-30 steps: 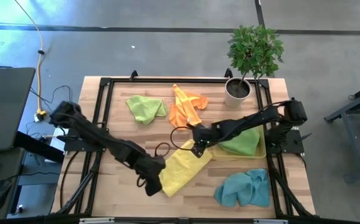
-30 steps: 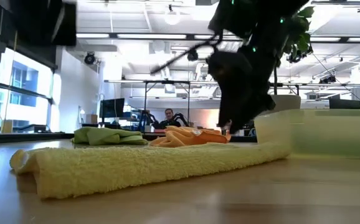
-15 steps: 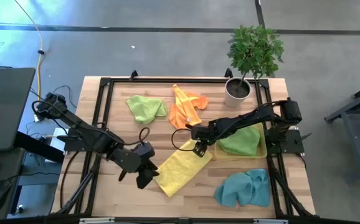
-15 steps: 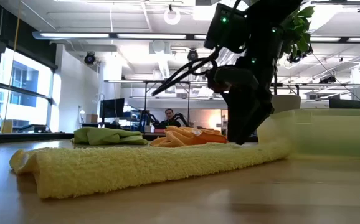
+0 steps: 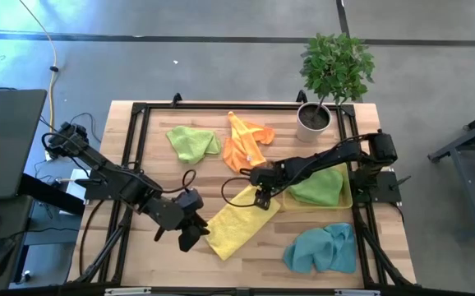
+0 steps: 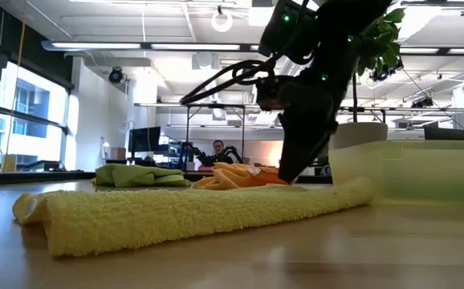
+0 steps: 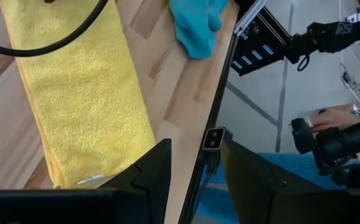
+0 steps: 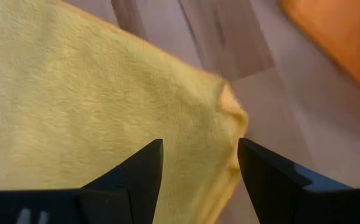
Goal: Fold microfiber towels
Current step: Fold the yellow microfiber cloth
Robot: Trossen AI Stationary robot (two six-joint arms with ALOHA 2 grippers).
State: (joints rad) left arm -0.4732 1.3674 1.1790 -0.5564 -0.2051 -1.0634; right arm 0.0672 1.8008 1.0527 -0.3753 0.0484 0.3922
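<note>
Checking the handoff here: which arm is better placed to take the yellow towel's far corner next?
The right. Its gripper hangs open directly over the yellow towel's end by the tray. The left gripper sits open beside the opposite end, off the cloth.

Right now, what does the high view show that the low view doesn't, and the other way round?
Only the high view shows the teal towel, the left claw open beside the folded yellow towel, and a green towel in the bin. Only the low view shows the room behind, with a seated person. Both show the yellow towel, the orange towel, a green towel and the right claw, open at the yellow towel's far end.
</note>
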